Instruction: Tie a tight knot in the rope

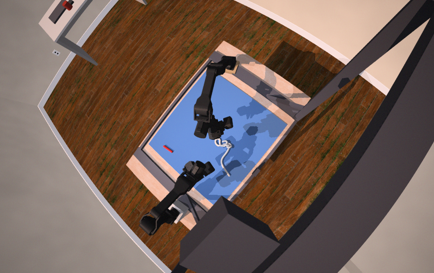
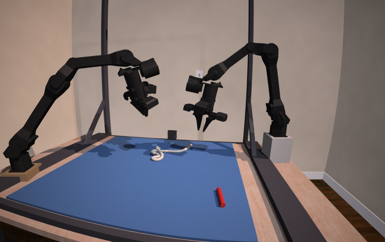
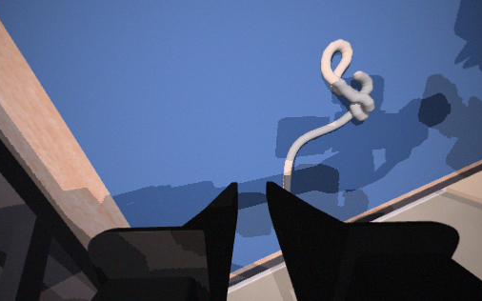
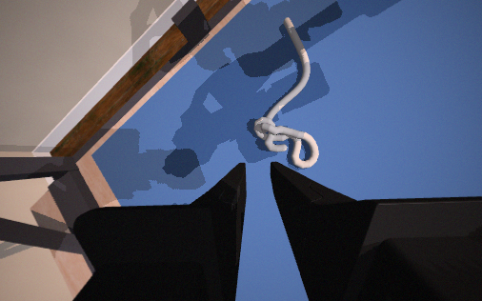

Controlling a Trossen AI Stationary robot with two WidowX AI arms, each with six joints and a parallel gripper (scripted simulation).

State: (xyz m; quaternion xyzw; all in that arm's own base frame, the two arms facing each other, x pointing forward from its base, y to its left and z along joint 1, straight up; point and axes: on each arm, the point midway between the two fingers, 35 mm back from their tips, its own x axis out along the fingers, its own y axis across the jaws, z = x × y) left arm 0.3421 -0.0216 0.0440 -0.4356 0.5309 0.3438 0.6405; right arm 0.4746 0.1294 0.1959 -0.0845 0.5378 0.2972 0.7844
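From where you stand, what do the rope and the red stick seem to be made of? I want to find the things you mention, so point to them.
White rope [image 1: 223, 159] [image 2: 176, 151] [image 3: 299, 141] [image 4: 306, 69]: perhaps soft rubber or smooth cord, matte; it curves evenly, no strands showing.
Red stick [image 1: 168, 148] [image 2: 220, 197]: likely plastic or painted wood; straight, uniformly coloured.
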